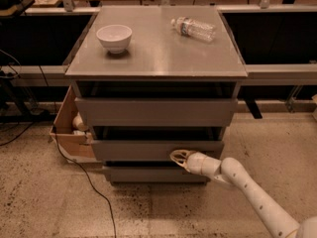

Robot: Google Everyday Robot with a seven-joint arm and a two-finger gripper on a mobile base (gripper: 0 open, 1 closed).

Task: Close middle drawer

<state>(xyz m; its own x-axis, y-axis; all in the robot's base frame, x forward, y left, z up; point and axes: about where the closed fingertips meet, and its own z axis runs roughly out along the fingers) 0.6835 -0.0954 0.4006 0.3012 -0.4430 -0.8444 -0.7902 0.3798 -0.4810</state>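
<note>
**Gripper at the front of the middle drawer, arm stretched in from the lower right**

At the far left we see an open cardboard box [67, 130] on the speckled floor, just beside the grey cabinet [158, 63], with a dark cable [94, 190] trailing across the floor in front of it. On the left of the cabinet's top stands a white bowl [114, 37], upright.

Below the top come three grey fronts. The tallest drawer front [156, 112] is uppermost. Under it is the middle drawer [133, 150], which stands a little way out from the cabinet, a dark gap showing above its plain front. The lowest drawer front [148, 174] sits furthest back.

On the right of the top a clear plastic water bottle [194, 29] lies on its side, well apart from the bowl.

The gripper [177, 156] is at the right part of the middle drawer's front, at its lower edge, and seems to us to touch it. Its two tan fingers curve together and meet at the tips, with nothing held between them.

Behind it the white arm [247, 190] runs down to the lower right corner, low and nearly straight, with the wrist pointing left at the drawer.
</note>
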